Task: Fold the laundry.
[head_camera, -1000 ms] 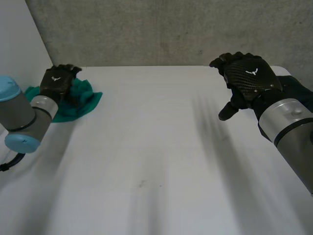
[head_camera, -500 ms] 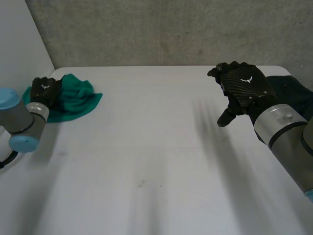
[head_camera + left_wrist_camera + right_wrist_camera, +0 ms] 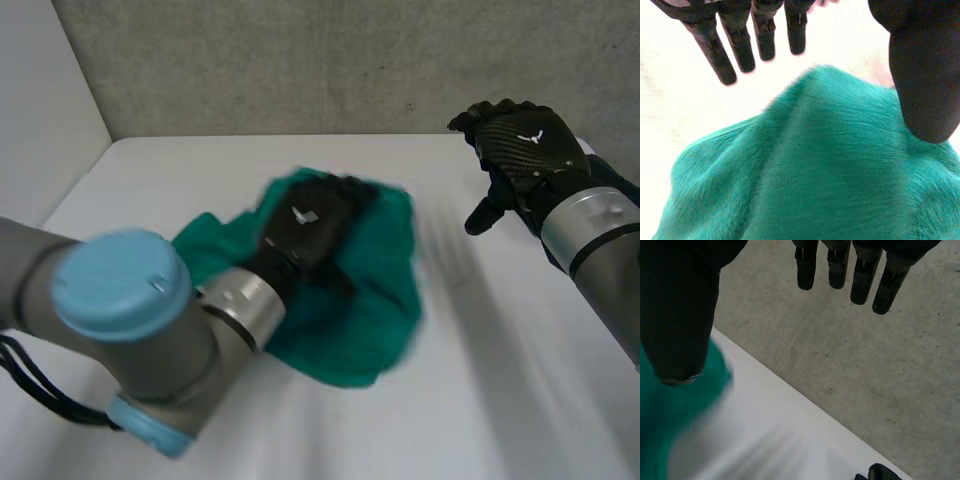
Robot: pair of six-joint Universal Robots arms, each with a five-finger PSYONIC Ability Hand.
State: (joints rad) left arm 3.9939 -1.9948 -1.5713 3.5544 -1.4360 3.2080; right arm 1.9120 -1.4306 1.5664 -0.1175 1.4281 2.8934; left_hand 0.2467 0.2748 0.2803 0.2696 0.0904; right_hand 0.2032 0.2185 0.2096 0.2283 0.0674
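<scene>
One white bench point(image 3: 500, 400) carries the scene, with a concrete wall point(image 3: 330, 60) behind its far edge. On the bench, about midway across, lies the green cloth point(image 3: 375, 310), partly spread, with clear edges and corners showing on its right side. Its broader spread runs across the bench from my left side toward my right, though the bunching makes a true long axis hard to name.

My left arm point(image 3: 120, 300) reaches in over the near part of the bench and ends in my left hand point(image 3: 305, 225), which sits directly over the cloth's far middle. In the left wrist view its fingers point(image 3: 740, 45) are straight and spread, the thumb stands well apart from them, and the cloth rises under the palm. I see no fold pinched between them.

My right arm point(image 3: 600, 230) holds my right hand point(image 3: 520, 150) above the far right of the bench, well apart from the cloth. Its fingers point(image 3: 860, 270) are straight and slightly spread, thumb wide, holding nothing.

Governing relation: the cloth lies beneath my left palm and off toward my left from my right hand. I judge that the left hand is the nearer one for finding an edge, and that the cloth must be flattened before any fold.
</scene>
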